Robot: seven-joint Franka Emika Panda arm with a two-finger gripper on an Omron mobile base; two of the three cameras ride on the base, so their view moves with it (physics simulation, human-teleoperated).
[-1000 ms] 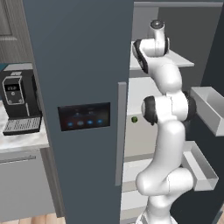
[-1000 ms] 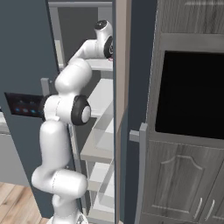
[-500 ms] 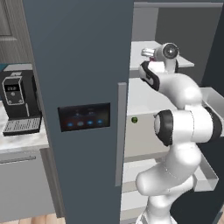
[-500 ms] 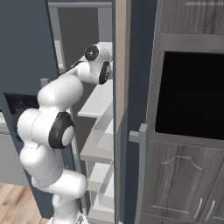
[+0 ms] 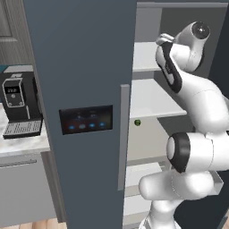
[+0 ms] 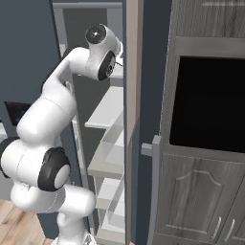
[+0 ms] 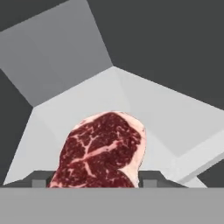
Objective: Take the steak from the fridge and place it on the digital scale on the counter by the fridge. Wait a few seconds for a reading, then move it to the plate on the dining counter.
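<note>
A black coffee machine (image 5: 19,106) stands on a marbled top, left of the slate-grey door. Right of that door, a grey wood-grain cabinet wall (image 6: 206,143) holds a dark built-in oven opening (image 6: 208,107). Light wood floor (image 6: 19,222) shows below.

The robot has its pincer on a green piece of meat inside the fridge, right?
Not quite: the meat is red, not green. The hand view shows the steak, red with pale marbling, between the pincer tips over a white shelf inside the fridge.

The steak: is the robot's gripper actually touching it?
Touching. In the hand view the steak sits between the gripper's dark fingertips, flush against both.
</note>
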